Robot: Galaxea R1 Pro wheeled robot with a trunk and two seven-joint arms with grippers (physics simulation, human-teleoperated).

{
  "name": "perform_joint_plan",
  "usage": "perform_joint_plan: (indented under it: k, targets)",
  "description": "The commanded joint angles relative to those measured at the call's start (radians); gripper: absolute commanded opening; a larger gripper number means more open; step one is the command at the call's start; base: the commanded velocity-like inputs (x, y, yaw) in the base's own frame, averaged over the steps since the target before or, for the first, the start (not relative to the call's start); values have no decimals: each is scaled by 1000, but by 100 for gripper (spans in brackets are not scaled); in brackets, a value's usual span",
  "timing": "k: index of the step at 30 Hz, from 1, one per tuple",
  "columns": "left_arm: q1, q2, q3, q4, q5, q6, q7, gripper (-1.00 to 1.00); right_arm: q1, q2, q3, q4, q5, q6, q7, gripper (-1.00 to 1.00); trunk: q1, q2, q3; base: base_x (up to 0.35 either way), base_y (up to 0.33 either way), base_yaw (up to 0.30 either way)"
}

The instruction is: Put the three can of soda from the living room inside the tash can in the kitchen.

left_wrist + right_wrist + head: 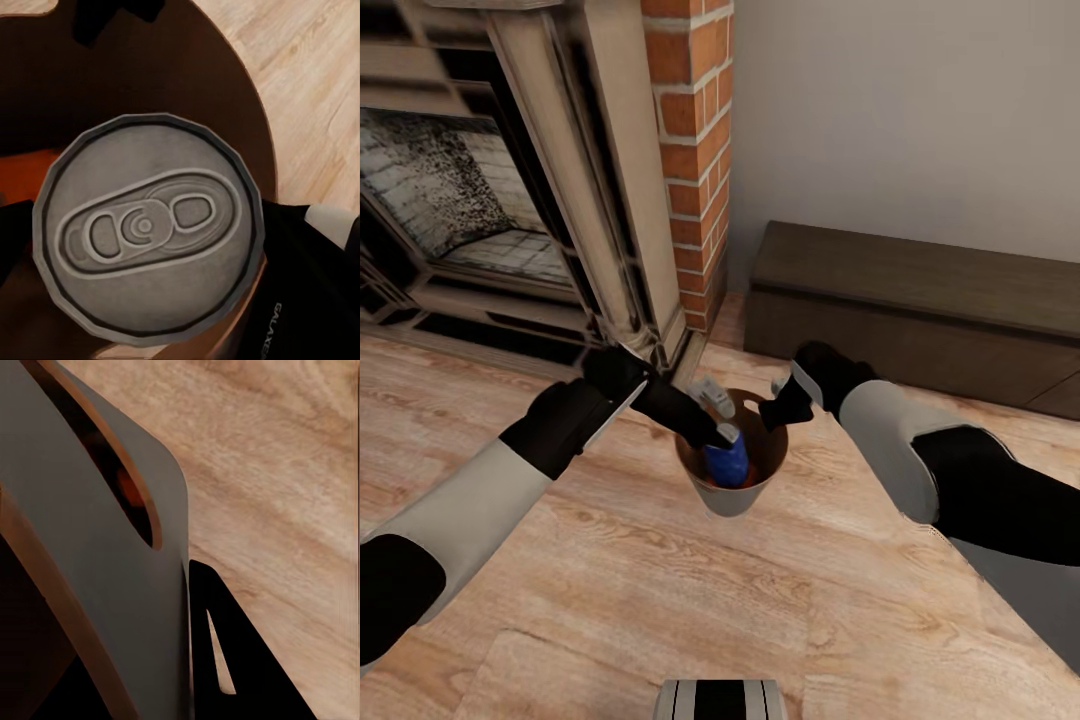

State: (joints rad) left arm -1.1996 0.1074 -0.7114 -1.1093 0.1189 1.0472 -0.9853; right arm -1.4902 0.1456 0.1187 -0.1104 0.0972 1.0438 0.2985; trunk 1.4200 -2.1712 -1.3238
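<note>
Blue can [728, 462] in left pincer [722, 418]

Even, soft simulator light, faint shadows on the floor [610, 600], slightly blurred textures (wrist views dimmer)

Trash can [732, 500] stands on the wood floor [660, 600], centre of head view, between the two arms. Fireplace [480, 200] behind and to the left; brick column [690, 150] just right of the fireplace, behind the can. Low cabinet [920, 300] against the wall, behind and to the right.

Left gripper [718, 415] reaches in over the can's mouth from the left; right gripper [775, 405] sits at the can's right rim. Soda can [727, 462] upright inside the trash can, below the left gripper; in left wrist view its top [146, 229] faces the camera, trash can wall [225, 90] around it. Another can [30, 172] lies lower inside, beside it.
</note>
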Motion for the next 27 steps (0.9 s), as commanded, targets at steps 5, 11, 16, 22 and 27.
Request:
perform_joint_plan:
  k: [5, 11, 16, 22, 27]
  targets:
    - [0, 0, -11, 0, 1, 0, 0, -100, -28, 1, -16, 28, -29, 3, 5, -100, 0, 0, 0, 0, 0, 0]
    - [0, -1, -13, 1, 1, 0, 2, -100, -34, 5, -17, 32, -32, 3, 5, -100, 0, 0, 0, 0, 0, 0]
    - [1, -2, -13, 2, 1, -17, 2, -100, -35, 8, -18, 36, -33, 3, 5, -100, 0, 0, 0, 0, 0, 0]
    - [1, -4, -13, 2, 1, -28, 12, -100, -62, 17, -27, 57, -36, 3, 5, -100, 0, 0, 0, 0, 0, 0]
    - [6, -4, -13, 2, 0, -49, 45, -100, -70, 19, -74, 71, -36, 3, 5, -100, 0, 0, 0, 0, 0, 0]
